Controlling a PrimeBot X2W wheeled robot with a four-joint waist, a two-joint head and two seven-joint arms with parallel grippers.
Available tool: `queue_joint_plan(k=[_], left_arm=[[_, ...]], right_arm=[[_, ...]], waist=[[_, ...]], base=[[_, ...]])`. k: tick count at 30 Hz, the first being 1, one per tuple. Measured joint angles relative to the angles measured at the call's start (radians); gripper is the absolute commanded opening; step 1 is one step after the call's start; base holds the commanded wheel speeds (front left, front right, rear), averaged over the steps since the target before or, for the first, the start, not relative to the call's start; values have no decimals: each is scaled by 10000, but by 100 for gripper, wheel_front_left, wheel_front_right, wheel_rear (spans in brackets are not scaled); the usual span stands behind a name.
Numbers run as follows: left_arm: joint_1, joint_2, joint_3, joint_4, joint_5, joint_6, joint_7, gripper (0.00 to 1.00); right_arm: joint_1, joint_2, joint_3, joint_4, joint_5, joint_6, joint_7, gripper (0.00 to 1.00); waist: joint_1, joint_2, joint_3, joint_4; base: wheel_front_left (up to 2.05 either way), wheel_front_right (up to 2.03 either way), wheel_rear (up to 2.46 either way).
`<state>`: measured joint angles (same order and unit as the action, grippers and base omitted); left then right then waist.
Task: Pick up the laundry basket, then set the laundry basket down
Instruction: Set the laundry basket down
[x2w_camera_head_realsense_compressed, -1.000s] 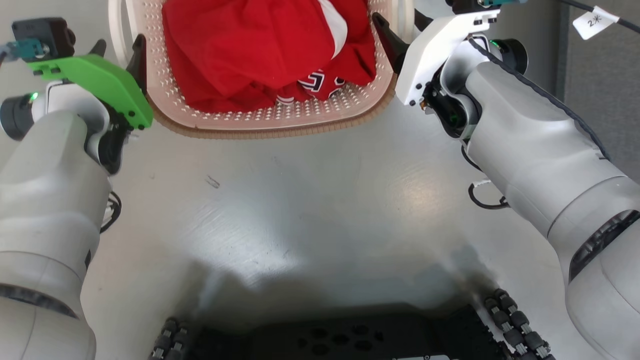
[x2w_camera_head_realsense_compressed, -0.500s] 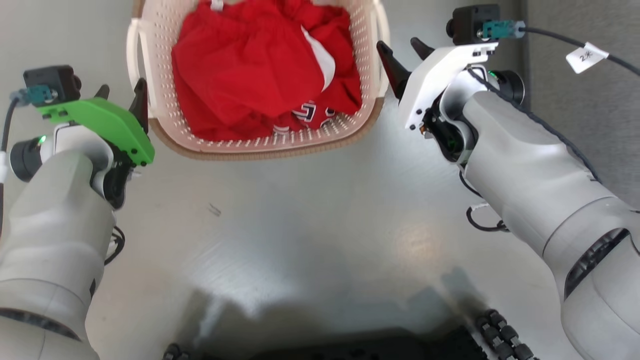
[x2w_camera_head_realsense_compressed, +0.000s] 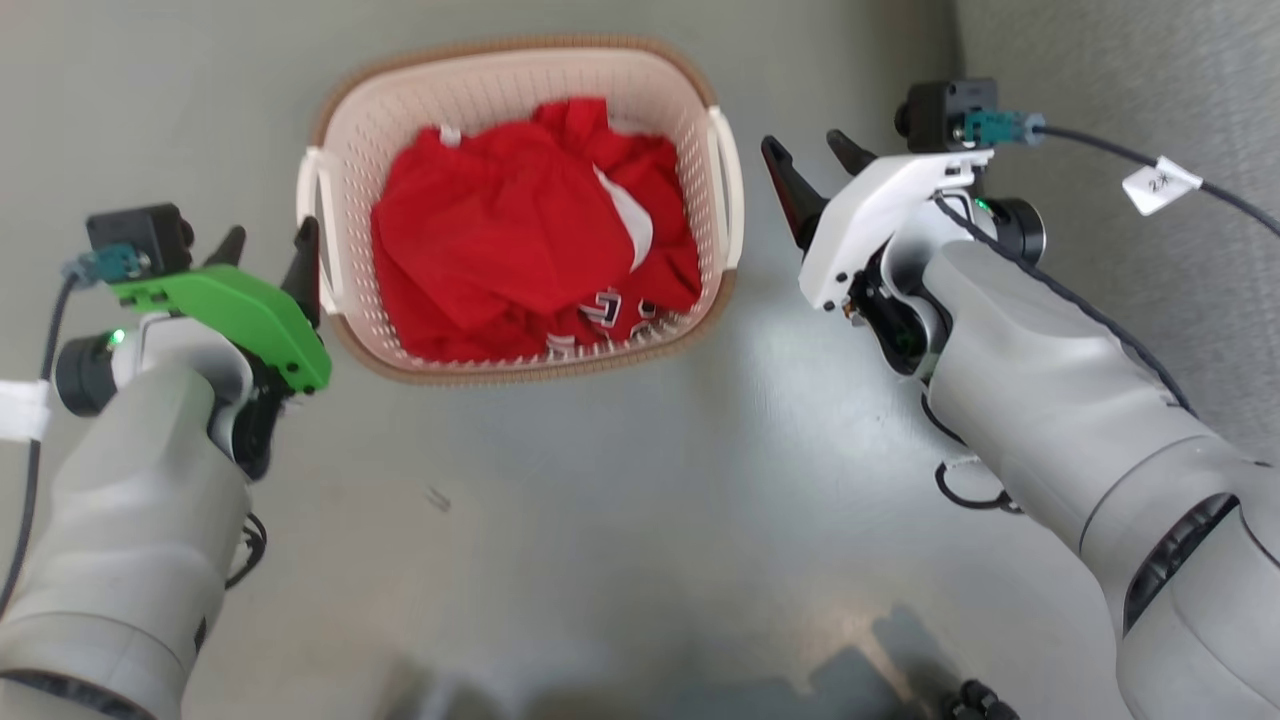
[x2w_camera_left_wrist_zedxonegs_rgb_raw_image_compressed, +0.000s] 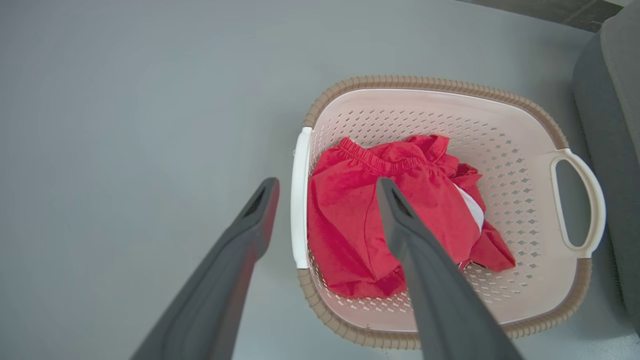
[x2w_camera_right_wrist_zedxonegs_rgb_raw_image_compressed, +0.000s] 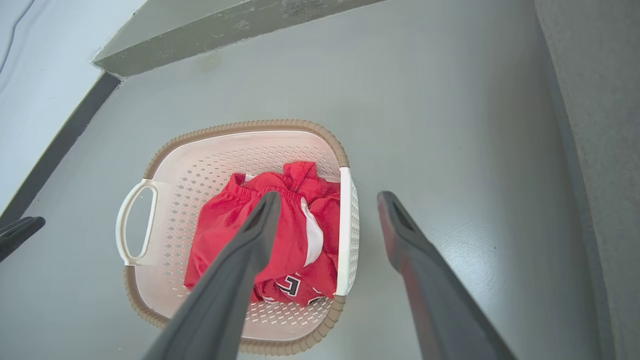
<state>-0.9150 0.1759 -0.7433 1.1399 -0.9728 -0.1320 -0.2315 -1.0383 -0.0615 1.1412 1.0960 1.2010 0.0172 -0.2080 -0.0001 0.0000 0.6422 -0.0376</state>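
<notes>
**Basket on the floor, both hands empty**

The laundry basket (x2w_camera_head_realsense_compressed: 520, 85) stands upright on the grey floor (x2w_camera_head_realsense_compressed: 600, 500), ahead of the robot and between its two arms. A heap of red clothes (x2w_camera_head_realsense_compressed: 520, 230) (with a flash of white and some dark lettering) lies inside, below the brown rim.

The left gripper (x2w_camera_head_realsense_compressed: 270, 245), on its green mount, sits at the basket's left side with its fingers apart and nothing between them. In the head view its inner finger (x2w_camera_head_realsense_compressed: 305, 250) is right beside the left white handle (x2w_camera_head_realsense_compressed: 315, 200); I cannot tell whether the two touch. In the left wrist view the gripper (x2w_camera_left_wrist_zedxonegs_rgb_raw_image_compressed: 327, 185) lines up with that handle (x2w_camera_left_wrist_zedxonegs_rgb_raw_image_compressed: 299, 200), one finger over the floor and the other over the clothes.

The right gripper (x2w_camera_head_realsense_compressed: 802, 150), on its white mount, is near the right handle (x2w_camera_head_realsense_compressed: 728, 190) with a strip of floor showing between them. Its fingers are spread too and hold nothing. In the right wrist view the gripper (x2w_camera_right_wrist_zedxonegs_rgb_raw_image_compressed: 329, 196) frames that handle (x2w_camera_right_wrist_zedxonegs_rgb_raw_image_compressed: 344, 230) in the same way
</notes>
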Motion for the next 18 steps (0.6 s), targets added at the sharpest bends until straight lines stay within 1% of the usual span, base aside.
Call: queue_joint_plan(k=[5, 10, 13, 18], left_arm=[[359, 33, 6, -270, 0, 0, -123, 100], [599, 270, 90, -579, 2, 0, -174, 100], [715, 347, 148, -700, 8, 0, -174, 100], [1012, 621, 700, -1338, 125, 0, -174, 100]], right_arm=[[292, -2, -50, 178, 58, 44, -128, 100], [449, 10, -88, 207, 54, 178, -301, 100], [515, 8, -100, 245, 48, 192, -305, 100], [965, 6, -188, 272, -40, 353, -393, 100]], waist=[[0, 0, -670, -19], [0, 0, -1308, -19], [0, 0, -1546, -17], [0, 0, -2141, -9]], base=[[0, 0, 0], [0, 0, 0], [0, 0, 0], [0, 0, 0]])
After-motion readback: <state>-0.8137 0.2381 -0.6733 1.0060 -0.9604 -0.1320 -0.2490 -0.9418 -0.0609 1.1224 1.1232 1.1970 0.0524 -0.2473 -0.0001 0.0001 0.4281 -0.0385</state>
